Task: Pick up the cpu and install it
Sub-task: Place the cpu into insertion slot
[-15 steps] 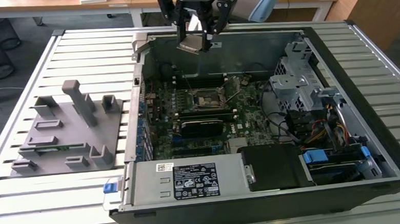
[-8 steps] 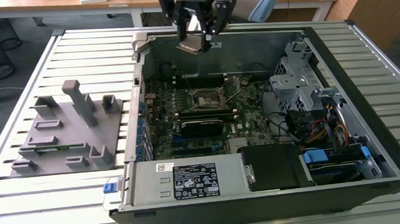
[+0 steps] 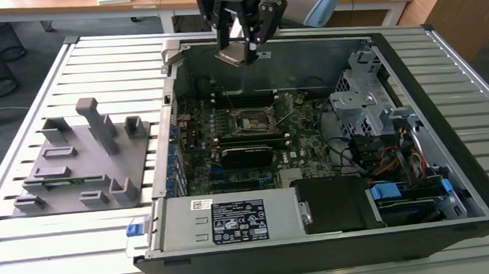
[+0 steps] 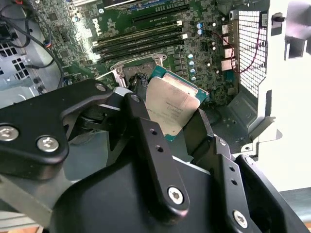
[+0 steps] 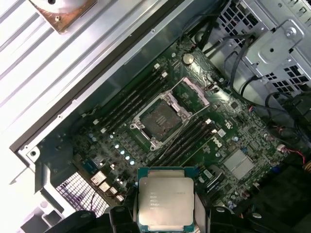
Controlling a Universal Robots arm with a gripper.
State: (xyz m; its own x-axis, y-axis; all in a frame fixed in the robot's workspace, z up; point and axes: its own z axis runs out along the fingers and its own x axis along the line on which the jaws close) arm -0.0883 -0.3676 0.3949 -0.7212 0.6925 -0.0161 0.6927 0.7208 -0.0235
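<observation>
My gripper hangs above the far wall of the open computer case, shut on the cpu. The cpu is a flat square chip with a silver top and a green rim, held tilted between the two black fingers. In both wrist views the cpu shows its silver top in the grip, over the motherboard. The motherboard socket lies open with its metal frame lifted, below the chip and nearer the case's middle. The memory slots run beside the socket.
A grey fixture tray with upright posts lies on the slatted table at the exterior view's left. Inside the case are a metal drive cage, loose cables, a black shroud and the power supply.
</observation>
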